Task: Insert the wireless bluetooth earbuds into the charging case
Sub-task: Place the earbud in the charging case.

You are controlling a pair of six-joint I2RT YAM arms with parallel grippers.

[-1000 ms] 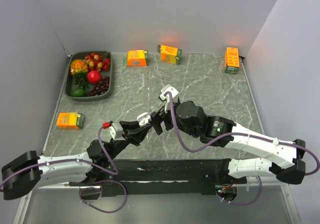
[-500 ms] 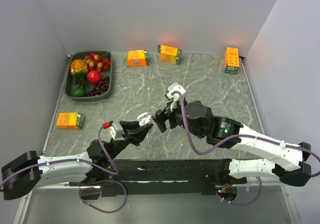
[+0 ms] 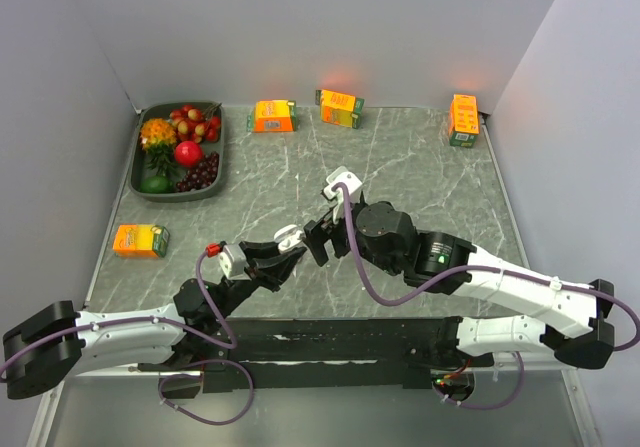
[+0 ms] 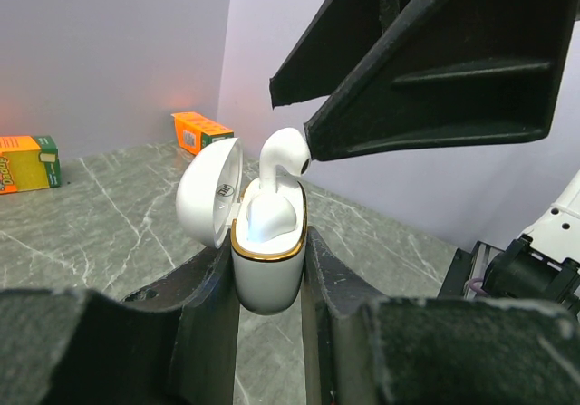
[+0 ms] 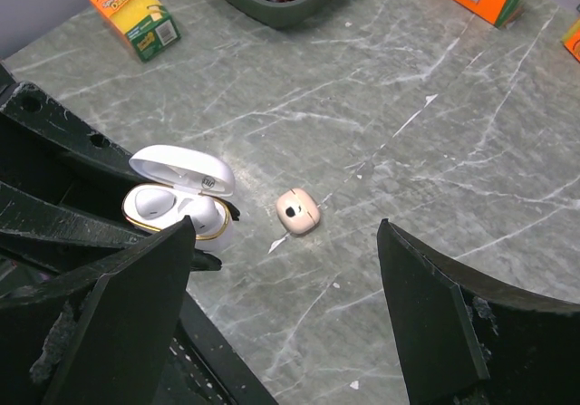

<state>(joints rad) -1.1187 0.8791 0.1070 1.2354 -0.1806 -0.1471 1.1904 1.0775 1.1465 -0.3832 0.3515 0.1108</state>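
Note:
The white charging case (image 4: 269,265) with a gold rim is upright, and my left gripper (image 4: 265,283) is shut on it. Its lid (image 4: 210,192) is hinged open to the left. One earbud (image 4: 267,219) sits low in the case. The other earbud (image 4: 283,156) stands in its well with its head above the rim. My right gripper (image 5: 285,224) is open and holds nothing, hovering just above and to the right of the case (image 5: 177,210). In the top view both grippers meet near the table's front middle, the case (image 3: 287,234) between them.
A small beige rounded-square piece (image 5: 298,212) with a hole lies on the marble just right of the case. A grey tray (image 3: 145,189) of fruit stands back left. Orange cartons sit at the left (image 3: 140,240), back (image 3: 272,116) (image 3: 340,107) and back right (image 3: 463,119).
The right arm swung a little to the right, then came back left to about where it was. The left arm and the case have not moved.

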